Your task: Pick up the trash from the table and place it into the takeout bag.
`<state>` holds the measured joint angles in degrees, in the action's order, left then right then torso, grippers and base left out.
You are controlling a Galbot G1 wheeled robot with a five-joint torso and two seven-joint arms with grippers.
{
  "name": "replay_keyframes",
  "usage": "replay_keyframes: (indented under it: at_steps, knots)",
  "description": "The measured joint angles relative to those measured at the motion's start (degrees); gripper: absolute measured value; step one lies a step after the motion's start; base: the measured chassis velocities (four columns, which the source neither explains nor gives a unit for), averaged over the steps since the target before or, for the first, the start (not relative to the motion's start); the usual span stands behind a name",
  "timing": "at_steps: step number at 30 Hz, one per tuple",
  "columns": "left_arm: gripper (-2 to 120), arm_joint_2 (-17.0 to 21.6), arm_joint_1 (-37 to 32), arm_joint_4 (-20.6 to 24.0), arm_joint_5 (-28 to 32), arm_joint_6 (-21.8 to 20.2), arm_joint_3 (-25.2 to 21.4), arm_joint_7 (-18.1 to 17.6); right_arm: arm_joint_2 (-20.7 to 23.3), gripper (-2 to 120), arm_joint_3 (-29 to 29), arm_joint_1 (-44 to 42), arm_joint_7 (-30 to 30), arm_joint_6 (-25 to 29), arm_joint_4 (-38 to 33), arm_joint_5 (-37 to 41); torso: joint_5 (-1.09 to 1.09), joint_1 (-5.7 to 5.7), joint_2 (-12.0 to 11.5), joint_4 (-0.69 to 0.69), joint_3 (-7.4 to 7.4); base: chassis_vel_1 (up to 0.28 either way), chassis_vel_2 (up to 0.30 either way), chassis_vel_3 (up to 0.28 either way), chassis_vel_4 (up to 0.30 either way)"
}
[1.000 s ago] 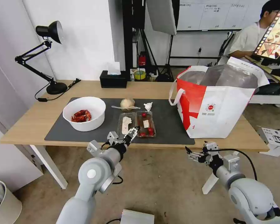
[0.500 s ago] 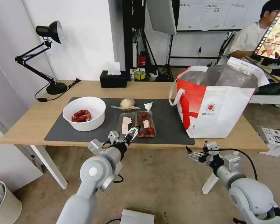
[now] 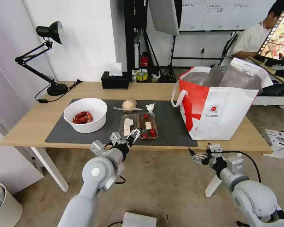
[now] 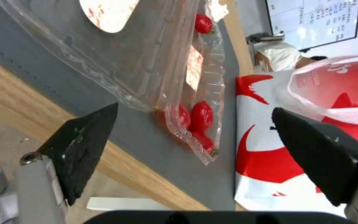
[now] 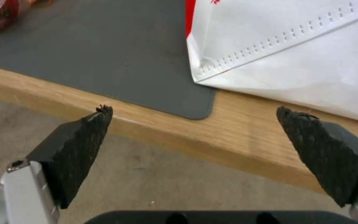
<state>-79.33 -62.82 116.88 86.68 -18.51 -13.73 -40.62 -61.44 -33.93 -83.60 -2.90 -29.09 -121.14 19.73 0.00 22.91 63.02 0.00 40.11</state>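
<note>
The clear clamshell tray [image 3: 139, 125] lies open and flat on the dark grey mat [image 3: 69, 132], near the front edge of the worktop [image 3: 28, 123]. Its long side runs from the front of the worktop toward the back wall. The two halves lie side by side. The half nearer the bag has red tomatoes [image 3: 152, 132] in it, most of them at the front end. The left tool [image 3: 133, 136] hangs just in front of the tray's front edge, over the edge of the mat. Its two black fingers [image 4: 84, 146] are spread wide apart and hold nothing. In the left wrist view the tray's front corner and the tomatoes sit between the two fingers and a bit farther on, not touching them. The white bowl [image 3: 85, 114] with red scraps sits on the mat to the left of the tray. The wrapped beige ball [image 3: 128, 105] and the small crumpled paper [image 3: 150, 107] lie behind the tray. The big white and red takeout bag [image 3: 221, 104] stands open on the right part of the worktop. The right tool [image 3: 195, 156] waits lower down in front of the worktop, below the bag. Its fingers [image 5: 79, 152] are wide apart too, with nothing in them.
</note>
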Motion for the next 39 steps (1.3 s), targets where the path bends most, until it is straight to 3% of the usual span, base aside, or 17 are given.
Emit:
replay_keyframes:
  at_steps: [11,26,39]
  knots:
    - [100,-0.16,1.01,-1.21,0.02,0.75,0.11,-0.68,-0.25,100,0.1,-0.05,0.02,0.06,0.29,-0.17,0.0,0.0,0.0,0.0,0.0,0.0,0.0,0.0,0.0]
    - [100,-2.04,2.42,-2.07,-1.12,6.93,0.15,-1.4,-0.63,100,0.32,-0.02,0.04,0.13,0.81,-0.41,0.0,0.0,0.0,0.0,0.0,0.0,0.0,0.0,0.0]
    - [100,-0.75,1.3,1.55,-2.41,8.47,0.4,3.37,-0.72,100,0.44,0.08,0.07,0.17,1.05,-0.52,0.0,0.0,0.0,0.0,0.0,0.0,0.0,0.0,0.0]
